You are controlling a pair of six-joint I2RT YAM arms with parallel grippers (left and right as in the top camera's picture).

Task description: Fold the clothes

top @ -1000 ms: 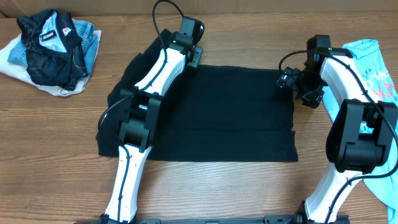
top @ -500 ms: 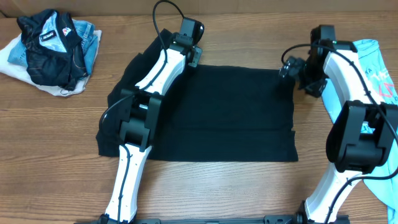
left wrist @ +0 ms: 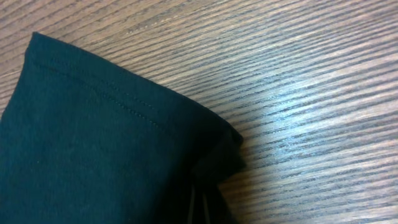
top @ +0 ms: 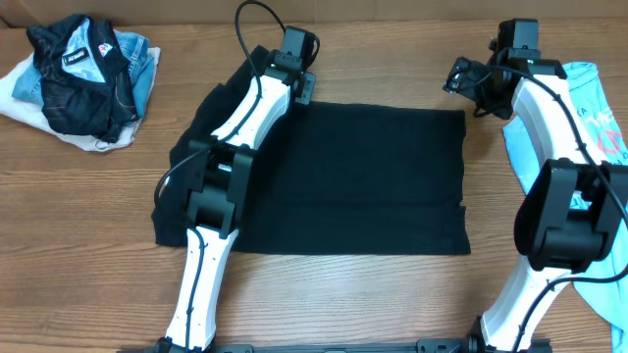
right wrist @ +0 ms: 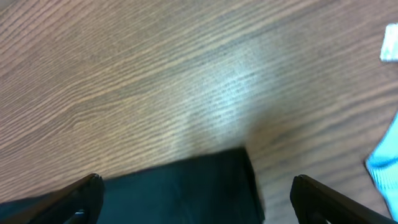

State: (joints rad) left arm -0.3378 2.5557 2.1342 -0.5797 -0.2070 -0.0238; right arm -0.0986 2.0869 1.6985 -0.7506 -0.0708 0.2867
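The right gripper [top: 459, 78] has pulled up and away from the black T-shirt [top: 373, 176]. The shirt corner now lies flat, just below its wide-spread fingers.

The left arm [top: 235, 127] and right arm [top: 561, 123] both stretch far out.
The left hand [top: 300, 86] points down, and its fingers are hidden. The right hand [top: 461, 76] points left, with its two black fingers [right wrist: 81, 194] spread wide apart.
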